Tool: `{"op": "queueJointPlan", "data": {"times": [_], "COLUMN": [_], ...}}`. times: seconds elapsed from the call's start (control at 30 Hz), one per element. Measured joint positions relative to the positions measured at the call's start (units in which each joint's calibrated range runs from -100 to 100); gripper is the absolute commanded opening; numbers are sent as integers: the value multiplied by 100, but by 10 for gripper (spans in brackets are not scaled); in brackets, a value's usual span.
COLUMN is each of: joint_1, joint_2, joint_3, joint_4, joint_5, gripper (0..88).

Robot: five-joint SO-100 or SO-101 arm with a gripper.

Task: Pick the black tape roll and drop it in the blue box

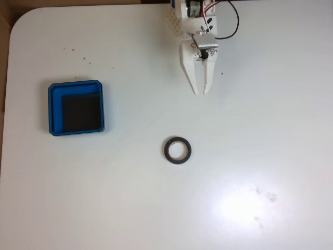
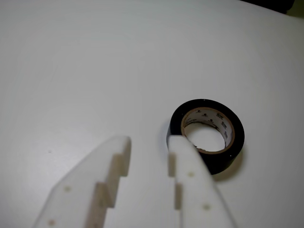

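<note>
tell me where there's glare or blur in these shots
Fixed view: a bright glare patch on the white table, lower right of the black tape roll. Wrist view: the near white jaws are soft, the tape roll is sharper and casts a faint shadow to its lower right.

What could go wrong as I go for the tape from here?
1. The gripper is all but shut; in the wrist view the gap looks narrower than the black tape roll, so the fingers may push it away.
2. The roll lies flat on the smooth table and may slide.
3. The blue box sits well off to the left in the fixed view: a loose grip could drop it.
</note>
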Motion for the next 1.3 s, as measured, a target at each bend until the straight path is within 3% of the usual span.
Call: {"op": "queueJointPlan", "data": {"times": [0.93, 1.3], "joint_1": [0, 0], "joint_2": [25, 2447], "joint_3": [-9, -1345], "joint_4": [0, -8], "joint_5": [0, 0], "gripper": [16, 16]}}
